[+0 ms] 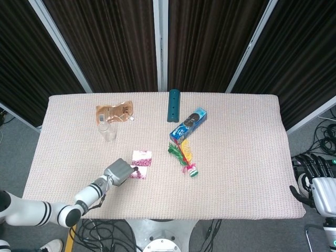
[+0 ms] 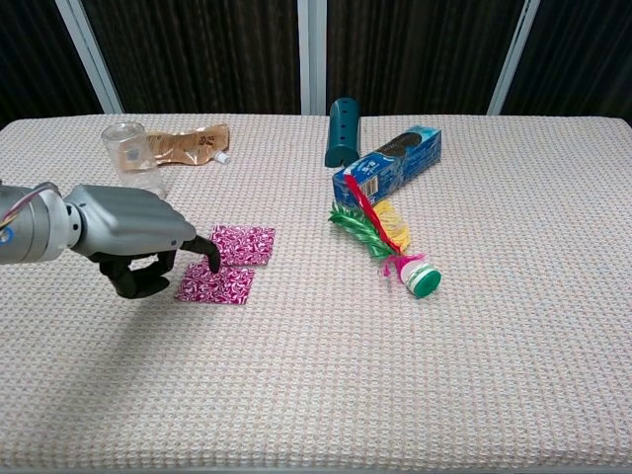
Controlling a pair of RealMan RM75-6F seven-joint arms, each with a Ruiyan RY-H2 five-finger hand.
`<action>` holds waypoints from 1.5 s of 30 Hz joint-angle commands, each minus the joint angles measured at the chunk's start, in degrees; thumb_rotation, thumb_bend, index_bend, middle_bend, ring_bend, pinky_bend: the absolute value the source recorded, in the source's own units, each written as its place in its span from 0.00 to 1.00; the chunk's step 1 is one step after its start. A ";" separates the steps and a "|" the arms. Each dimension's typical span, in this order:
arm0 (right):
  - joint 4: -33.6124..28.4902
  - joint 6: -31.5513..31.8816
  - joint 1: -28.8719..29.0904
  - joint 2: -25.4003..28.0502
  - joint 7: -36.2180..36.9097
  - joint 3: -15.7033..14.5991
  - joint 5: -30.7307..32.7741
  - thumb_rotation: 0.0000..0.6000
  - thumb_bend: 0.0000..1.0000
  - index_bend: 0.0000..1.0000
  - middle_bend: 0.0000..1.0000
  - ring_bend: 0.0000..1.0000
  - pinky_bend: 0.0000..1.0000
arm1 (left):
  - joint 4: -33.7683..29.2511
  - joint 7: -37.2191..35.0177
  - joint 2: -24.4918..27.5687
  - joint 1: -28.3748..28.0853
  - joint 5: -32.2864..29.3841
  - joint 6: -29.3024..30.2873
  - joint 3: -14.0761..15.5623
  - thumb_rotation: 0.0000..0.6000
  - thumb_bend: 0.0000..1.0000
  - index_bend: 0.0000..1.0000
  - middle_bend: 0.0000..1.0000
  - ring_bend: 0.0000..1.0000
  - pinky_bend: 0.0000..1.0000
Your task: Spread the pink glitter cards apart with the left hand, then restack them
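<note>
Two pink glitter cards lie on the table, slid apart. The far card (image 2: 244, 244) (image 1: 142, 156) lies flat; the near card (image 2: 214, 283) (image 1: 137, 172) overlaps its front edge slightly. My left hand (image 2: 128, 232) (image 1: 117, 172) is at the near card's left, one dark fingertip (image 2: 211, 263) pressing on its far edge, the other fingers curled under. It holds nothing. My right hand (image 1: 313, 177) hangs off the table's right edge, seen only in the head view, its fingers apart and empty.
A clear cup (image 2: 128, 146) and a brown pouch (image 2: 188, 142) sit at the back left. A teal block (image 2: 342, 130), a blue cookie box (image 2: 388, 166) and a feathered shuttlecock (image 2: 390, 242) lie right of the cards.
</note>
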 commanded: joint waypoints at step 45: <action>0.66 -1.57 0.34 -0.41 0.41 0.23 0.92 0.99 0.18 0.13 0.10 0.00 0.00 | 12.11 0.66 -6.97 -2.20 -8.45 0.49 0.14 1.00 0.59 0.26 0.89 0.92 0.96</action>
